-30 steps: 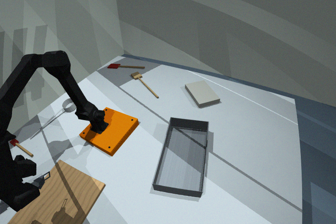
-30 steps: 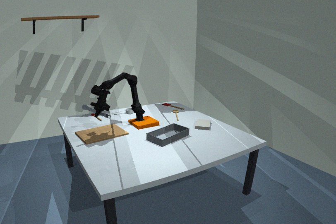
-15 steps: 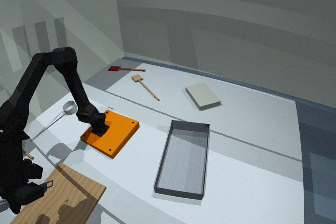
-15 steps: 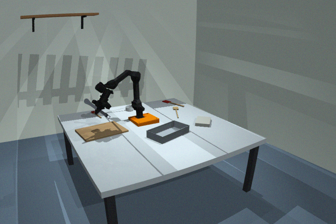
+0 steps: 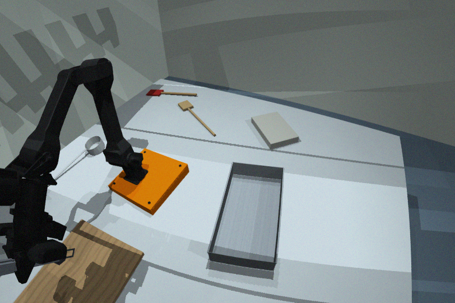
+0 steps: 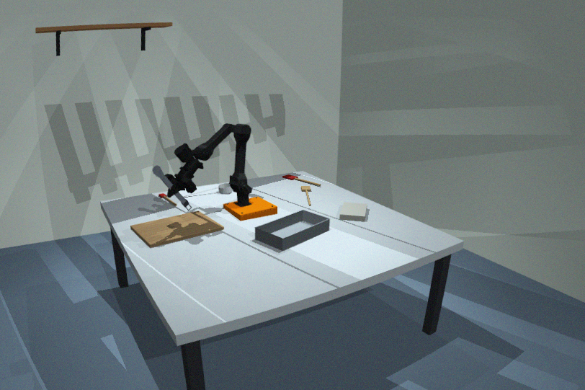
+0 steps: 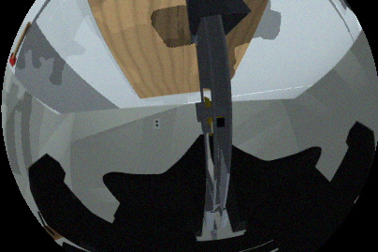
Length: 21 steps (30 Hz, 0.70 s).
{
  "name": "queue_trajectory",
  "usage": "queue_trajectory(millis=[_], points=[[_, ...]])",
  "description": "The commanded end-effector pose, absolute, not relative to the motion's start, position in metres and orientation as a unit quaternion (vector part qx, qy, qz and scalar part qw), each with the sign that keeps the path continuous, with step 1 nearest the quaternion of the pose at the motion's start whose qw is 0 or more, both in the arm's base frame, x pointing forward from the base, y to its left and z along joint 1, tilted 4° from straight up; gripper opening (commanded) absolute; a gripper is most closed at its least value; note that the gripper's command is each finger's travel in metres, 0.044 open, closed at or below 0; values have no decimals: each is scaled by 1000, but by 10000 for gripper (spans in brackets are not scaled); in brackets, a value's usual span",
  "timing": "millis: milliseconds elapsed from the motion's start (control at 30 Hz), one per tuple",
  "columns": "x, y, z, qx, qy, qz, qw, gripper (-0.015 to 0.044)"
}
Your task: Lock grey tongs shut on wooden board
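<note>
The grey tongs (image 5: 7, 265) (image 6: 165, 178) (image 7: 220, 61) are off the tin, held in the air. My gripper (image 6: 173, 189) (image 7: 207, 138) is shut on their arms. In the exterior view they slant steeply, rounded tips up at the left, hinge and wire loop low near the back of the wooden board (image 5: 121, 255) (image 6: 155, 229) (image 7: 126, 37). In the wrist view the two arms run close together; whether the lock inside the hinge has caught does not show. The roasting tin (image 5: 281, 200) (image 6: 269, 236) stands empty.
The orange base (image 5: 165, 178) (image 6: 260, 207) stands between board and tin. A round-headed grey utensil (image 5: 94, 145) (image 6: 224, 188) lies behind it. A red-headed tool (image 6: 163, 196) (image 7: 12, 60) lies behind the board. Another red-headed tool (image 5: 155, 92), a wooden one (image 5: 185, 105) and a pale block (image 5: 275, 128) lie farther off.
</note>
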<state>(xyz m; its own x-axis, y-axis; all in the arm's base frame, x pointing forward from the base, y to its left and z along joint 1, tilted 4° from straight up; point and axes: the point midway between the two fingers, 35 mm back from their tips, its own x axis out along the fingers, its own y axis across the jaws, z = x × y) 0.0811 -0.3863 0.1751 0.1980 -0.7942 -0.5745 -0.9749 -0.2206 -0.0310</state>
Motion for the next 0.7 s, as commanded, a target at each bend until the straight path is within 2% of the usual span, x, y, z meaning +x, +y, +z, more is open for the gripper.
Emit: queue_trajectory(millis=[0, 667], points=[[81, -380, 179, -759, 593, 202, 178, -150], [75, -351, 181, -783, 602, 117, 107, -150]])
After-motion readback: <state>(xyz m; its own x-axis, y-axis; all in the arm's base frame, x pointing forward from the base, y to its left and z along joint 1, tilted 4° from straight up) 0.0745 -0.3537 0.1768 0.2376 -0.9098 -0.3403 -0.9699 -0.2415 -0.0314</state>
